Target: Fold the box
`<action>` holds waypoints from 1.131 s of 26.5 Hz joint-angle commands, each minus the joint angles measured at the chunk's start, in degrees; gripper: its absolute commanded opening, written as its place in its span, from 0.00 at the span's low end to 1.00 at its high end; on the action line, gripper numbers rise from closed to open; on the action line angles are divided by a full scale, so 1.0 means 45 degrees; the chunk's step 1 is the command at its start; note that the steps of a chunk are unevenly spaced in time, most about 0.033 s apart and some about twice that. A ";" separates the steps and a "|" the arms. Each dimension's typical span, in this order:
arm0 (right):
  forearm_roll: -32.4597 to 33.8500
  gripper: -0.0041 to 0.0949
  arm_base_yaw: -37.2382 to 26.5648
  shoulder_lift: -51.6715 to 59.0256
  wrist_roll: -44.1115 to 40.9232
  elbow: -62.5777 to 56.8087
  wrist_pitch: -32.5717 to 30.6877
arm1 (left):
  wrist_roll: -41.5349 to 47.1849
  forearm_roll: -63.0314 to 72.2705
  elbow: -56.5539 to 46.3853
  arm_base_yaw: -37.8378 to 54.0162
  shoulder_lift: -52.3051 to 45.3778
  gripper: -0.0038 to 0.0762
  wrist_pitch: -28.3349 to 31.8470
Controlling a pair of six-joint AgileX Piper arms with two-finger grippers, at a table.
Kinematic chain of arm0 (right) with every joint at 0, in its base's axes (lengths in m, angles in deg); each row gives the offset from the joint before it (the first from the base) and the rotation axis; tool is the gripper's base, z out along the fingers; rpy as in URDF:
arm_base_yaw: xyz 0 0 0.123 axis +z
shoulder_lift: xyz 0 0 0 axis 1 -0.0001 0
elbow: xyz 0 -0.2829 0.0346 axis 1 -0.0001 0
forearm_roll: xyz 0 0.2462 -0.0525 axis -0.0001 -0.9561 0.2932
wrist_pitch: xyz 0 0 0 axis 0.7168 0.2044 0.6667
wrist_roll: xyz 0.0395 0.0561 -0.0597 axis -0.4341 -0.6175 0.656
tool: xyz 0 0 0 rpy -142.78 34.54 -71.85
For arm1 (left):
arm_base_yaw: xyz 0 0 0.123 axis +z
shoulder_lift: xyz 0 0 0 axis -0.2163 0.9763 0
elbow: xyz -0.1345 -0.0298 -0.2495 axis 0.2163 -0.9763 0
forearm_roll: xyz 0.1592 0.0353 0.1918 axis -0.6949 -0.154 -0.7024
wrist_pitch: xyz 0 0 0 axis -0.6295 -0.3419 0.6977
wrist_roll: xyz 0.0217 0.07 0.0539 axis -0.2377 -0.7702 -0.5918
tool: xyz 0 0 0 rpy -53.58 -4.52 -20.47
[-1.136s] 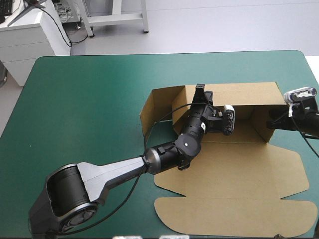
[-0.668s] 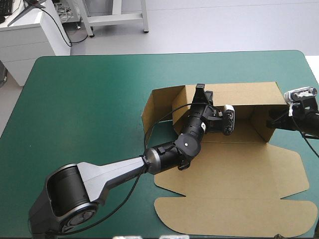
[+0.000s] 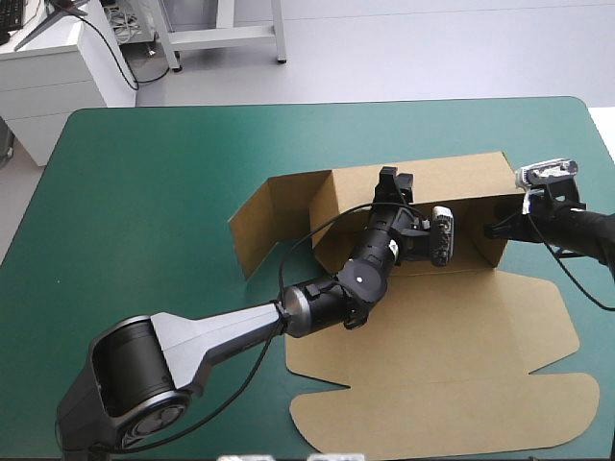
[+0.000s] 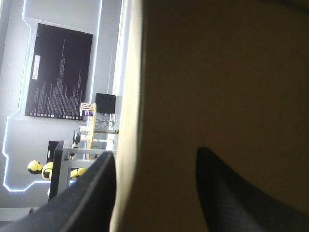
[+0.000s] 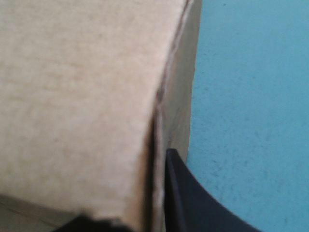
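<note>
The brown box [image 3: 432,336] lies on the right half of the table, its lid flat toward the front. Its back wall [image 3: 452,178] stands raised and a left flap [image 3: 259,216] swings outward. My left gripper [image 3: 388,179] reaches over the top of the back wall. In the left wrist view, the left gripper [image 4: 154,193] has its black fingers apart, with the edge of the box wall [image 4: 217,72] between them. My right gripper [image 3: 493,230] is at the box's right end wall. The right wrist view shows the right gripper [image 5: 145,208] shut on the board [image 5: 82,96], one finger [image 5: 193,203] outside the wall.
The teal-green cover [image 3: 144,192] spreads wide to the left of the box. The lid's front flap [image 3: 442,423] reaches close to the table's front edge. The table's right edge lies just beyond the right arm.
The left gripper's fingers have parted on the back wall. The right gripper has moved left with the end wall, the whole box has slid left, and the left flap has swung outward.
</note>
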 commanded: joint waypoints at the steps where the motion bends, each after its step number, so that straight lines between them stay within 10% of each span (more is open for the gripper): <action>1: 0.0415 0.04 0.0701 0.0197 -0.1111 0.0098 -0.0899 | 0.0223 -0.0322 0.0293 -0.0360 -0.0895 0.51 -0.0780; 9: 0.1473 0.04 0.1058 0.0197 -0.3360 0.0960 -0.0402 | 0.0205 -0.0322 0.0293 -0.2504 -0.1835 0.45 -0.2551; 16: 0.2178 0.04 0.1058 0.0197 -0.5012 0.2112 -0.2069 | -0.0458 -0.0322 0.0293 -0.2934 -0.3345 0.04 -0.3541; 30: 0.5259 0.04 0.1669 0.0197 -0.9859 0.5795 -0.5672 | -0.0346 0.5060 0.0293 0.3306 -0.8229 0.05 -0.2775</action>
